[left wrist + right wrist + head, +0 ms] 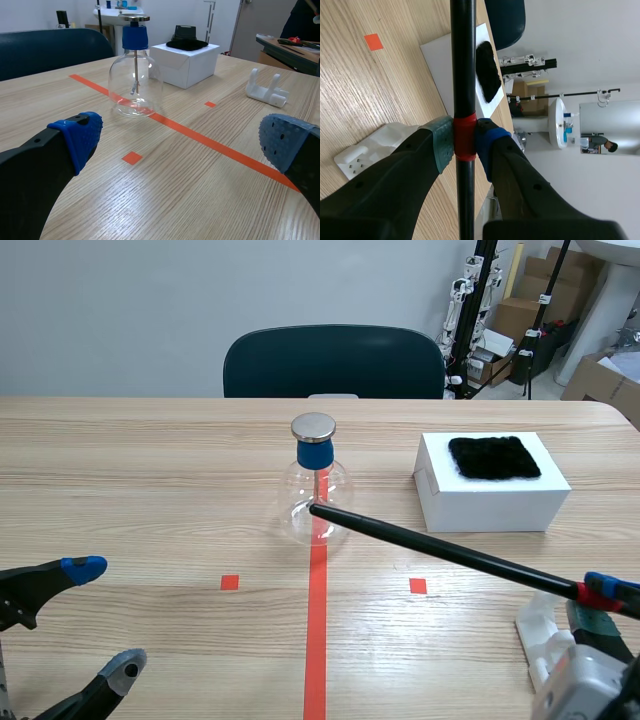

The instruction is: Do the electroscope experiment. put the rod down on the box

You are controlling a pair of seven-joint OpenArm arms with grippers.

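A long, thin black rod with a red band near one end was off the table, held by your right gripper. The two thick fingers were closed on the red band, a grey-green pad on one side and a blue pad on the other. In the scene view the rod slanted from the gripper at the near right toward the middle of the table. Its free tip lay in front of the bulb of the clear glass flask electroscope, which has a blue stopper and a flat metal disc on top. You could not tell whether the tip touched the glass or only overlapped it.

The white cardboard box sat to the right of the flask, farther from the robot than the rod, with a patch of black fur cloth on its top. The rod was not on the box.

Just beside the right gripper, a small white plastic cradle stood on the pale wooden table. Your left gripper rested low at the near left, well apart from everything, with its blue-tipped fingers spread wide on nothing.

By my judgement, you were in the put-down step with the rod in hand and not yet placed. The next move called for drawing the tip clear of the flask and swinging the rod over the box top. Then you needed to lower it flat and part the right fingers. The rod looked longer than the box, so its middle needed to land over the top.
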